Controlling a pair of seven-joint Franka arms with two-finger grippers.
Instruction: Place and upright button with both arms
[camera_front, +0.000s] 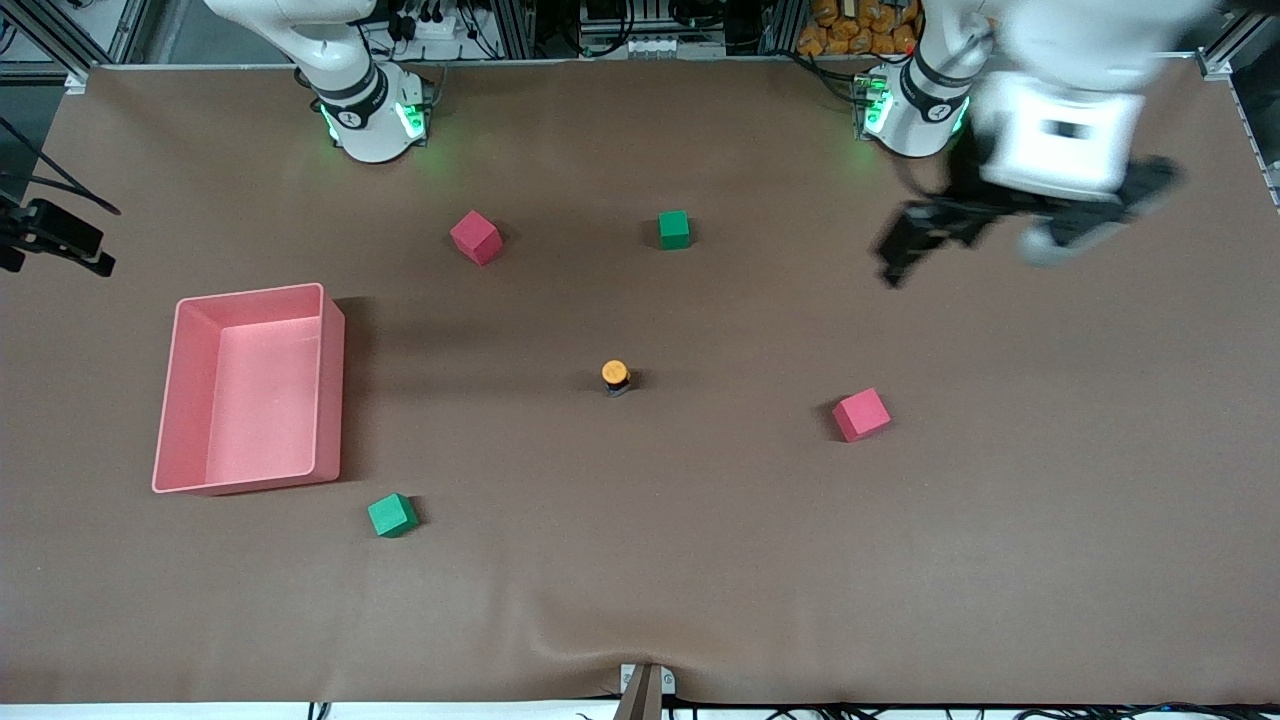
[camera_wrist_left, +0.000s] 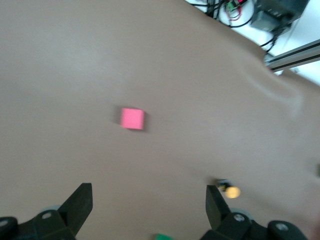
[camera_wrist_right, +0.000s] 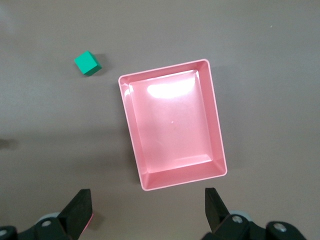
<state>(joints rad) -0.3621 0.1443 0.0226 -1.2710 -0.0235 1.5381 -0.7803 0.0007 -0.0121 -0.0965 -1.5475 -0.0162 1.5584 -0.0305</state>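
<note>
The button (camera_front: 615, 376), an orange cap on a short black body, stands cap-up on the brown table near its middle. It also shows in the left wrist view as the button (camera_wrist_left: 231, 191), just outside one finger and apart from it. My left gripper (camera_front: 985, 215) hangs blurred in the air over the left arm's end of the table, near that arm's base. In its own view the left gripper (camera_wrist_left: 148, 200) is open and holds nothing. My right gripper (camera_wrist_right: 148, 202) is open and empty above bare table beside the pink bin (camera_wrist_right: 172, 125). The front view shows the right arm's base and part of its gripper.
A pink bin (camera_front: 185, 390) sits toward the right arm's end. Two red cubes (camera_front: 475, 237) (camera_front: 861, 414) and two green cubes (camera_front: 674, 229) (camera_front: 392, 515) lie scattered. The left wrist view shows a red cube (camera_wrist_left: 132, 118), the right wrist view a green cube (camera_wrist_right: 88, 63).
</note>
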